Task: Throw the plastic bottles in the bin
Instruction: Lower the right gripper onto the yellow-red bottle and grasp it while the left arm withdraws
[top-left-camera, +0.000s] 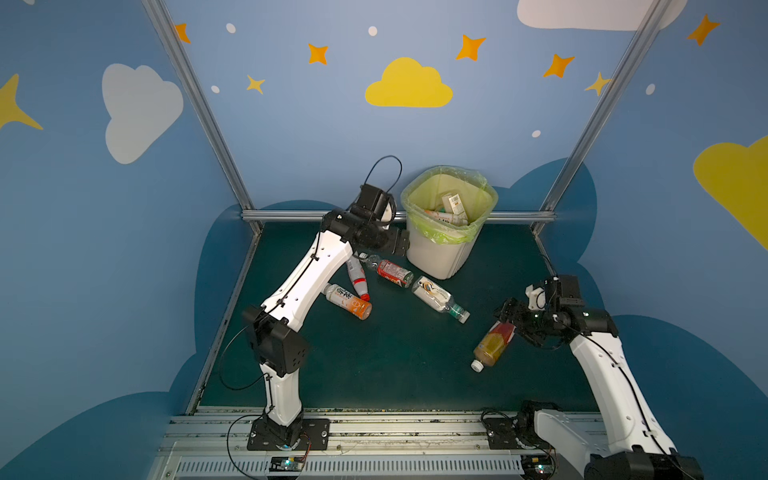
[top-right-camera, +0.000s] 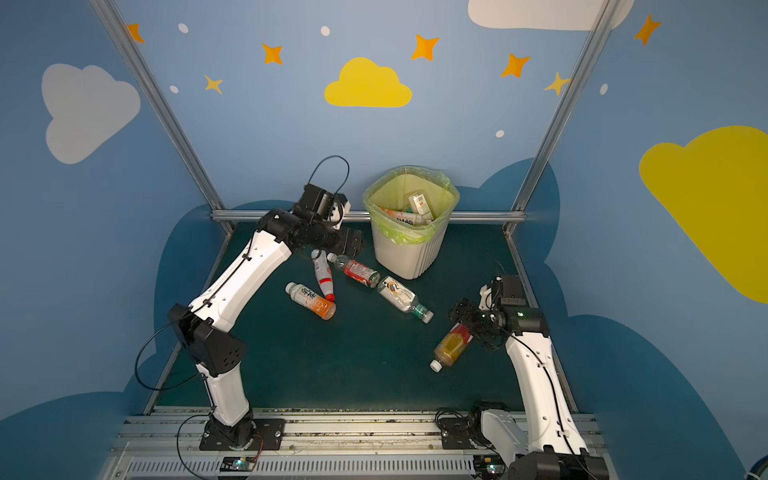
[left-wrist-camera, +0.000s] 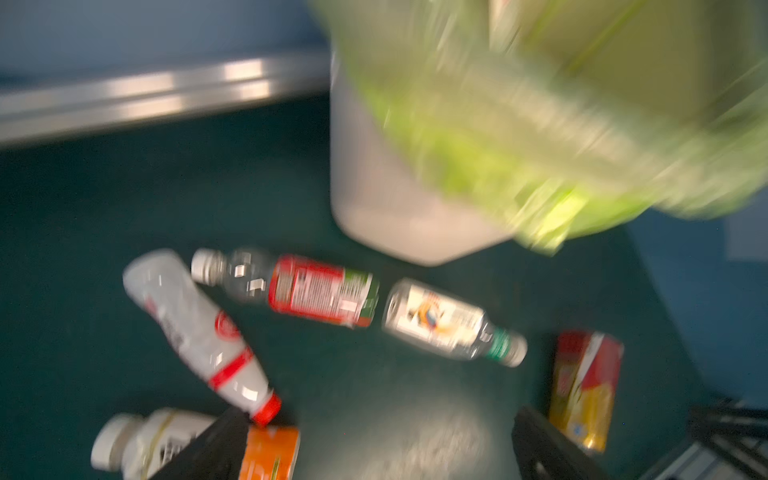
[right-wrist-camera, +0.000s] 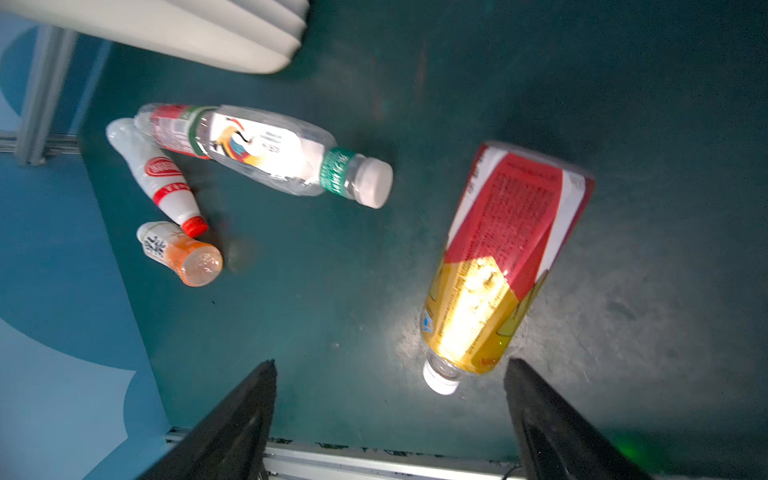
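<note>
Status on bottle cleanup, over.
Left gripper open, empty, by bin. Right gripper open near red-yellow bottle. Five bottles on table, others binned. Nothing blocking.

This was a robotics lab test cell, dressed up like a playroom. Flat blue panel walls (top-left-camera: 291, 124) carried printed yellow clouds (top-left-camera: 408, 85), pale grey-white clouds (top-left-camera: 139, 110) and orange four-pointed stars (top-left-camera: 470, 48). Bare silver aluminium extrusion posts (top-left-camera: 199, 108) and a matching silver cross rail (top-left-camera: 291, 215) framed the panels. The floor was a dark green mat (top-left-camera: 395, 365). Along its near edge ran a grooved aluminium base rail (top-left-camera: 415, 424), on which two white-and-black robot arms (top-left-camera: 307, 274) stood bolted down by black mounting plates (top-left-camera: 316, 430), with a slotted grey cable duct (top-left-camera: 374, 467) and small lit circuit boards (top-left-camera: 286, 462) below. Inside stood staged props: a white plastic bin (top-left-camera: 432, 257) lined with a yellow-green bag, and small plastic bottles (top-left-camera: 395, 272) lying on the mat.
</note>
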